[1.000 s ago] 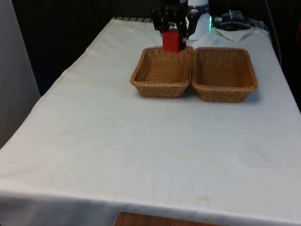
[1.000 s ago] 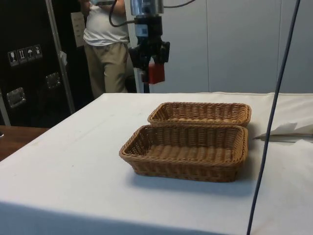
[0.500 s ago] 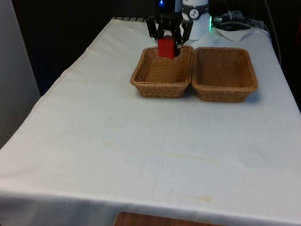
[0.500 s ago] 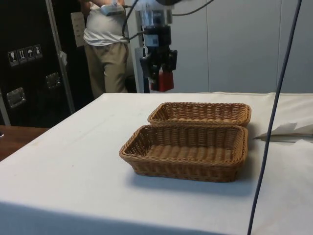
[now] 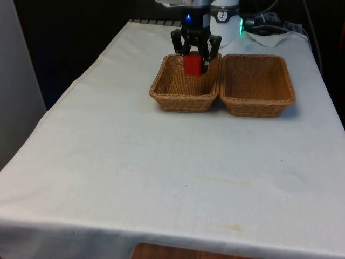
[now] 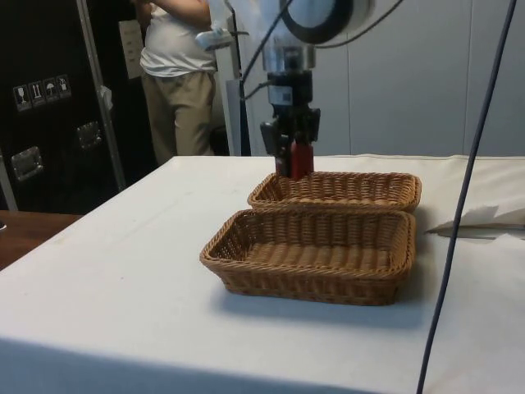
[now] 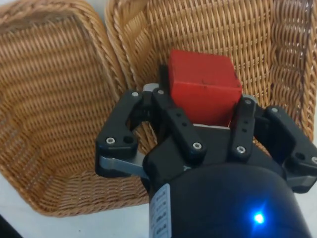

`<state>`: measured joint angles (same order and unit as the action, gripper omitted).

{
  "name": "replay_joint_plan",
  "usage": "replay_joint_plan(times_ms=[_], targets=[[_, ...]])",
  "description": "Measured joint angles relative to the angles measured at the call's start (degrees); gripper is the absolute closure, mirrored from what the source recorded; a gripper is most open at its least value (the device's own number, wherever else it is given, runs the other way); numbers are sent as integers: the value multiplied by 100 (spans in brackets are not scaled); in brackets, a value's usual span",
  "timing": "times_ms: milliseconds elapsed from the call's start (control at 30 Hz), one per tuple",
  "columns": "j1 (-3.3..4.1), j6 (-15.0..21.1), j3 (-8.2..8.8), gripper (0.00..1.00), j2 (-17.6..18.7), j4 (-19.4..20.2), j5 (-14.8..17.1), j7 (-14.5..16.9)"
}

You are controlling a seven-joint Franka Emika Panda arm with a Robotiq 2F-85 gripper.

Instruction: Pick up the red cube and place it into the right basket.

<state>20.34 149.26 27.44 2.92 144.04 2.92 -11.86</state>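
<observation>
A person (image 6: pixel 176 74) stands beyond the white-clothed table (image 5: pixel 161 162).

The gripper (image 5: pixel 194 60) clamps the red cube (image 5: pixel 192 63) above the basket on the front view's left (image 5: pixel 183 100); open air all round it, nothing overhead; the only things in the way are the two touching rims (no gap between baskets) where the second basket (image 5: pixel 257 105) starts; both baskets sit open-topped; white cloth (image 5: pixel 161 162) nearer the front camera is bare.
</observation>
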Motion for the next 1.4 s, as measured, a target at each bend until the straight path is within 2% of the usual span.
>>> replay_joint_plan(times_ms=[233,333,600,767,967,1000,1033,1233,1267,1300,1400], targets=[[-11,647,17,98,29,567,0,103],[-17,716,17,98,34,625,0,115],[-52,1392,34,98,304,1043,0,246],[-80,1650,109,98,481,1112,11,332],[-80,1662,103,96,550,1066,11,332],[-80,1662,103,90,550,1066,11,332],[-80,1662,103,73,544,1066,11,332],[-80,1656,103,15,539,1066,11,332],[-80,1656,103,15,539,1066,11,332],[-80,1650,103,1,533,1066,11,332],[-80,1650,103,0,533,1066,11,332]])
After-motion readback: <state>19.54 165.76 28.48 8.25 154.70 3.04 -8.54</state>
